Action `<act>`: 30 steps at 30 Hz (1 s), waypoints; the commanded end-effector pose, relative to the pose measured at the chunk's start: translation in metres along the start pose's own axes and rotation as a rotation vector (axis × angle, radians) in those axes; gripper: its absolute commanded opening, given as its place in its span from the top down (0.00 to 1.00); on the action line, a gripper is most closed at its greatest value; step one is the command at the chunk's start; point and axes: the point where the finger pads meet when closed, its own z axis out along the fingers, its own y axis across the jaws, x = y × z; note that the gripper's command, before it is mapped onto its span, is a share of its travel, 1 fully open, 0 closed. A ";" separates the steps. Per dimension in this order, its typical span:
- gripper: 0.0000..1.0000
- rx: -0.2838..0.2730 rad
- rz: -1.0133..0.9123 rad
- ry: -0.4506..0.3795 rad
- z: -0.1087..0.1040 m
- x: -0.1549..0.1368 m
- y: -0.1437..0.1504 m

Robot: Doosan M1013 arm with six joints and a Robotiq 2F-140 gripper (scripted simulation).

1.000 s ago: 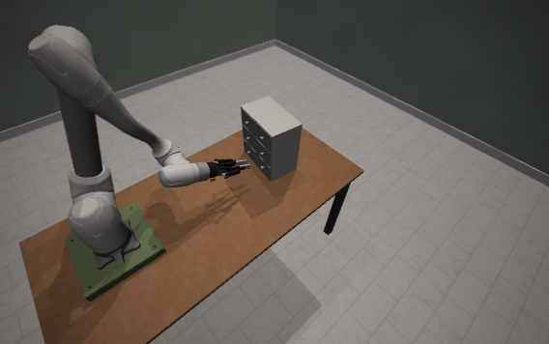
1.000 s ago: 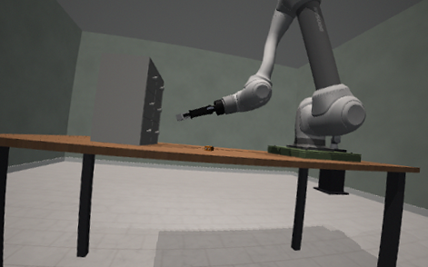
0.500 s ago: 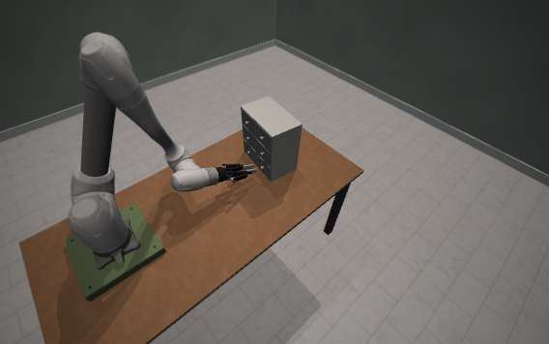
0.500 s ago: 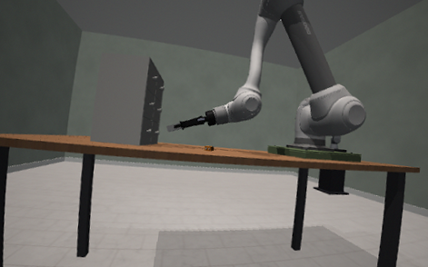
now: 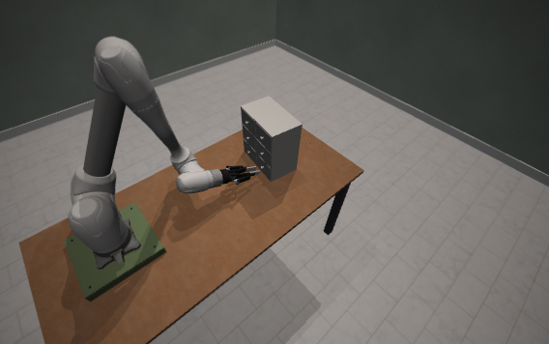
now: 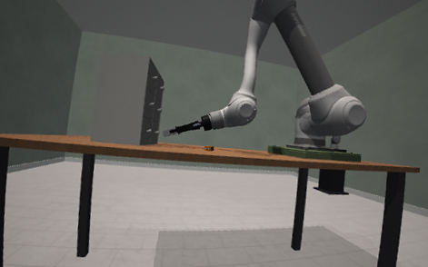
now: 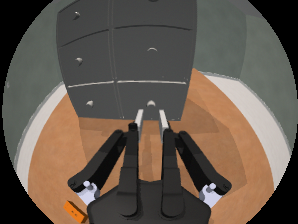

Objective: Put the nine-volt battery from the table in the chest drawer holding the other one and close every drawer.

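Green-grey walls and a pale tiled floor frame the brown table (image 5: pixel 208 256) (image 6: pixel 235 154) (image 7: pixel 55 150), and on it everything is measured from the chest (image 5: pixel 286 145) (image 6: pixel 120 100) (image 7: pixel 150 60), its drawers all looking pushed in. Too hard a press at that front could see the chest shoved back or turned past its allowance. If the lower knob (image 5: pixel 262 167) (image 7: pixel 151 103) is caught off-centre, the grip could slip; if the drawer is then pulled too far, it could droop or come right out. Which drawer hides the matching battery cannot be told, so the wrong one might be opened. The arm (image 5: pixel 135 92) (image 6: pixel 251 58) is bent high and brought down before the chest, its wrist slanting slightly downward. The gripper (image 5: pixel 257 171) (image 6: pixel 167 133) (image 7: pixel 151 116) is held just short of the chest's bottom knob, fingers narrowed to a small gap, nothing gripped. Out in front of the chest, the orange nine-volt battery (image 6: pixel 209 148) (image 7: pixel 75 211) is left lying on the table.
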 end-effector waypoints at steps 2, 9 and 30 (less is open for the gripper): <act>0.80 0.000 0.000 0.000 0.000 0.000 0.000; 0.80 0.000 0.000 0.000 0.000 0.000 0.000; 0.80 0.000 0.000 0.000 0.006 0.002 0.000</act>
